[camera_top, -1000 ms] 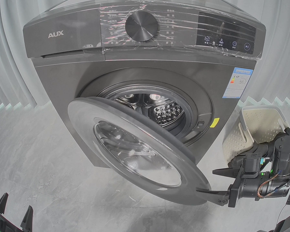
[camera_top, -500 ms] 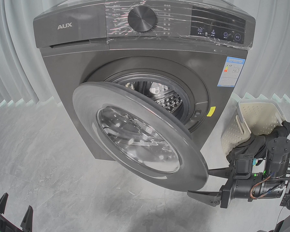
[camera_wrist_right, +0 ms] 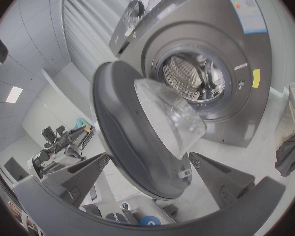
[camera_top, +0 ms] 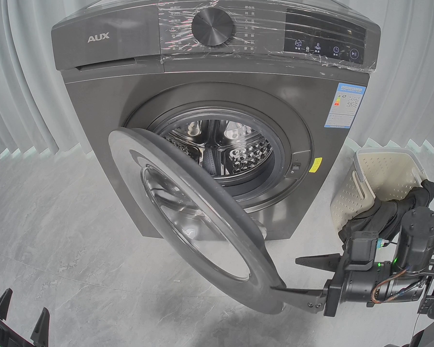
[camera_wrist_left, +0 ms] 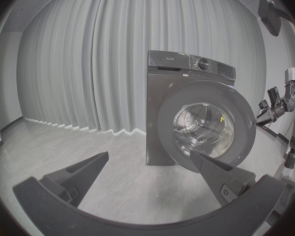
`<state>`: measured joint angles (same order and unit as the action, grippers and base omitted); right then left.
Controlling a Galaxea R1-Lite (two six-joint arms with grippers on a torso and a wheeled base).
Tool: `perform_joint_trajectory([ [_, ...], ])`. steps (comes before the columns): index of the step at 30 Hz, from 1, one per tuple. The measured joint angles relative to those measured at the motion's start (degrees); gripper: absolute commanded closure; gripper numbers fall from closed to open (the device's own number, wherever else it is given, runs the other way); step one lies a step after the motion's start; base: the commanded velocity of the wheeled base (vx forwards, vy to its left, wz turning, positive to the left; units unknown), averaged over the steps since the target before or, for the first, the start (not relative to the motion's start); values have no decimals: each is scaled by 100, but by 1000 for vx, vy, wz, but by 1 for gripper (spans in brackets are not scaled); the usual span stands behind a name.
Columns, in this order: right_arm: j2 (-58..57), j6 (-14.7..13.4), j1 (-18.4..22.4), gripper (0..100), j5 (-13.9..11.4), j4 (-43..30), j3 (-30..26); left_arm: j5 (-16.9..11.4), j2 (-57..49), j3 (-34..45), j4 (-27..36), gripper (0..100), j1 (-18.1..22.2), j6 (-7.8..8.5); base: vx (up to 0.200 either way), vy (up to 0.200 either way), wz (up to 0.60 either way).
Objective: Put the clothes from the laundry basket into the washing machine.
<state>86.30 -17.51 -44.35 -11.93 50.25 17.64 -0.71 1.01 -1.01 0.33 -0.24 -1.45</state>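
The grey washing machine (camera_top: 217,73) stands in front of me with its round door (camera_top: 197,218) swung partly out and the steel drum (camera_top: 222,150) showing behind it. My right gripper (camera_top: 287,274) is open at the door's free edge, the lower finger against the rim; in the right wrist view the door (camera_wrist_right: 127,125) sits between the fingers. A cream laundry basket (camera_top: 386,174) stands right of the machine with dark clothes (camera_top: 386,215) hanging over its front rim. My left gripper (camera_top: 25,304) is open and holds nothing, low at the left, far from the machine (camera_wrist_left: 160,122).
Grey tiled floor (camera_top: 58,227) spreads to the left and front of the machine. Pale pleated curtains (camera_top: 14,73) hang behind it. The open door reaches out over the floor between my arms.
The door has swung further open, baring more of the drum. My right gripper has moved towards me along with the door's edge. The head view shifted a little at first.
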Motion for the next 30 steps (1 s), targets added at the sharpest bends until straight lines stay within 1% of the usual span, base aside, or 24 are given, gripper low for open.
perform_joint_trajectory([
  [1,-74,-34,0,0,4,28,11,2,0,0,2,0,-2,1,0,0,0],
  [3,-256,-197,-7,0,-7,50,46,0,0,0,2,0,-2,1,0,0,0],
  [7,-702,-749,41,0,-24,68,322,2,0,0,2,0,-2,6,0,0,0],
  [9,-870,-881,149,0,-29,55,484,-2,0,0,0,0,-2,6,0,0,0],
  [12,-967,-923,400,0,1,35,664,-2,0,0,2,0,-2,6,0,0,0],
  [14,-916,-923,572,0,69,20,752,-2,0,0,0,0,-2,9,0,0,0],
  [17,-631,-903,830,0,294,35,870,-5,0,0,2,0,-2,9,0,0,0],
  [20,-154,-863,1034,0,575,96,978,-5,0,0,2,0,-2,6,0,0,0],
  [23,308,-828,1136,0,814,134,1052,-7,0,0,0,0,-2,6,0,0,0],
  [27,913,-767,1163,0,1169,172,1176,-9,0,0,0,0,-2,6,0,0,0],
  [30,1248,-742,1075,0,1275,187,1320,-7,0,0,0,0,-2,9,0,0,0],
])
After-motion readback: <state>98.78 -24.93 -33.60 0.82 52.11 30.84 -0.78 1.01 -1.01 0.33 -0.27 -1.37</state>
